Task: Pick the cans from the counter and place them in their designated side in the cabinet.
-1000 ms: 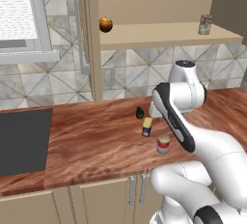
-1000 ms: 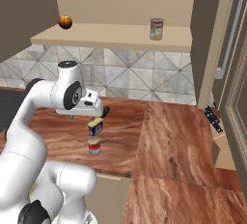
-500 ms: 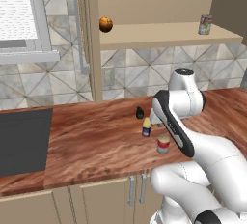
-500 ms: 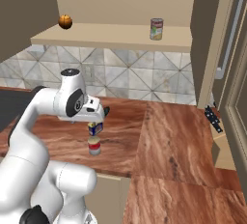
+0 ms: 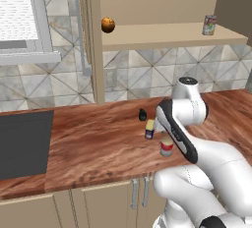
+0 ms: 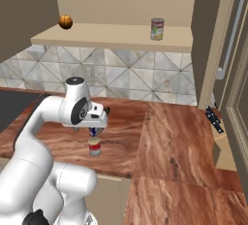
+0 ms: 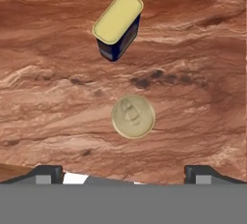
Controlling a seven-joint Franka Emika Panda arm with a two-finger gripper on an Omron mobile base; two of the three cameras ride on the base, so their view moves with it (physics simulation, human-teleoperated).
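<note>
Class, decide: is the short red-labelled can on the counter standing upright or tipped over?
Upright. The red-labelled can stands on its base on the counter, and the hand view looks straight down on its round silvery top.

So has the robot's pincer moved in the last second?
Yes. In the right base view the pincer has come down and nearer, from beside the blue can toward the red can.

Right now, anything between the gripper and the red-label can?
Nothing visible. The open gripper hangs above the red-label can, bare counter around it. The blue can stands apart, further along the counter.
</note>
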